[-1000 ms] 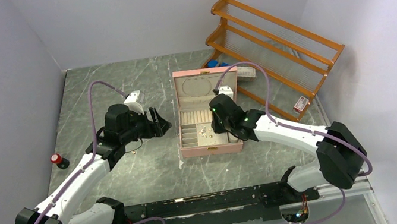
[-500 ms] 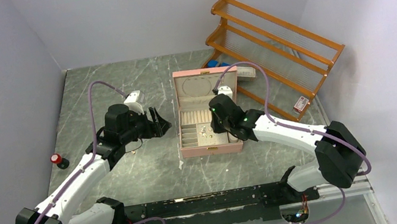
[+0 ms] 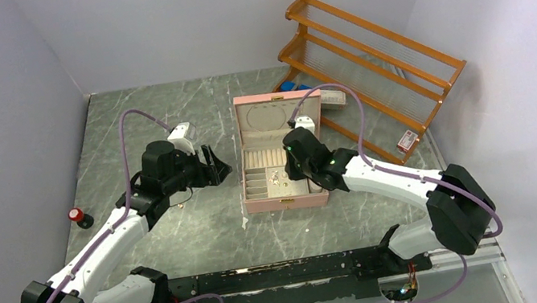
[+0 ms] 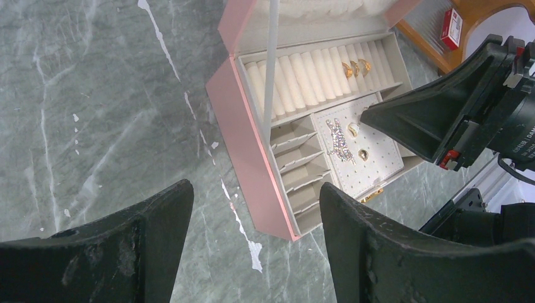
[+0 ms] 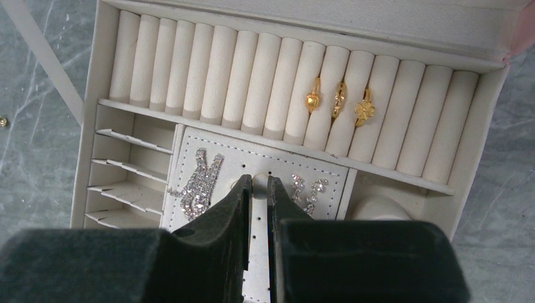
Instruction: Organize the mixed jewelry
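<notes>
Two arms reach out over the grey counter (image 3: 181,238) in the view from above. The left hand (image 3: 216,166) hangs over bare counter, just left of the open pink box (image 3: 286,201). Its fingers are wide apart with nothing in them. The right hand (image 3: 292,172) points down into the box. An orange rack (image 3: 373,62) leans at the back right, and a small red-topped thing (image 3: 78,215) sits far to the left. From the left wrist, the two black fingers (image 4: 145,221) stand far apart, and the box lies on the counter past them. Three gold rings (image 4: 355,65) are tucked into the soft rolls (image 4: 296,79), toward the right end of the row. A sparkly silver piece (image 4: 337,140) and two gold studs (image 4: 364,153) lie on the dotted pad (image 4: 372,177). The tip of the right hand hangs just over that pad. From the right wrist, the right hand's fingers are almost together, with only a thin slit between them, and their tips are down at the dotted pad. I cannot tell if anything is pinched there. The three gold rings sit side by side in the rolls just above. Sparkly silver bits lie on the pad on both sides of the fingers. One tiny gold bit (image 5: 3,121) lies on the counter outside the box, at the left edge.
</notes>
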